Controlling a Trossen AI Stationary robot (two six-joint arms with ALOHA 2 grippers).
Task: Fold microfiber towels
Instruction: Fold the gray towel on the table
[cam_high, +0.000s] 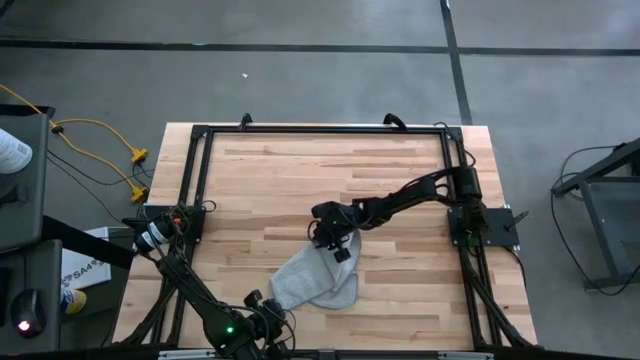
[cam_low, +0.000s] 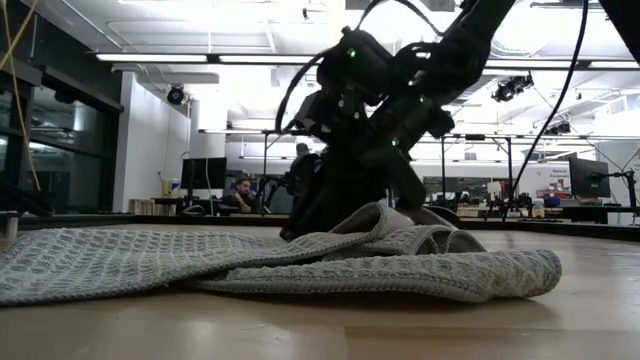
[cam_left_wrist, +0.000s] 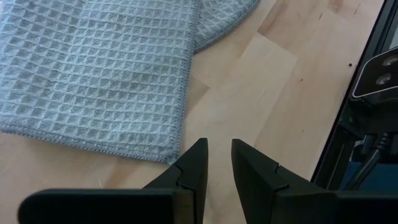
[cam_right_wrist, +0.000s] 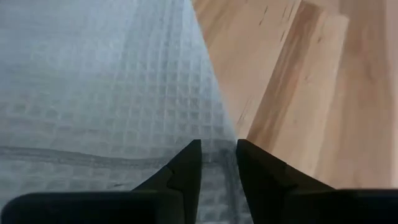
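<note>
The light grey microfiber towel (cam_high: 318, 283) lies bunched and partly folded on the wooden table (cam_high: 300, 180), near the front edge. My right gripper (cam_high: 338, 250) stands over its far edge and is part open at the cloth (cam_right_wrist: 124, 93). In the low view the towel (cam_low: 300, 262) rises in a ridge up to that gripper (cam_low: 335, 205). My left gripper (cam_left_wrist: 217, 144) is open over bare wood just off a flat corner of the towel (cam_left_wrist: 93, 81), near the table's front edge (cam_high: 268, 318). My right gripper has its two fingers apart at the towel's hemmed edge (cam_right_wrist: 217, 155), close to a side edge of the cloth. The fingers slant down from the table's far right. The part by the right gripper is raised into a ridge (cam_low: 385, 215); the remaining cloth lies on the table, slack.
A black metal frame (cam_high: 320, 130) runs around the table's far and side edges, with the arm bases at its left (cam_high: 165, 225) and right (cam_high: 480, 225). Bare wood lies beyond and beside the towel. A person (cam_low: 240, 195) sits far behind the table.
</note>
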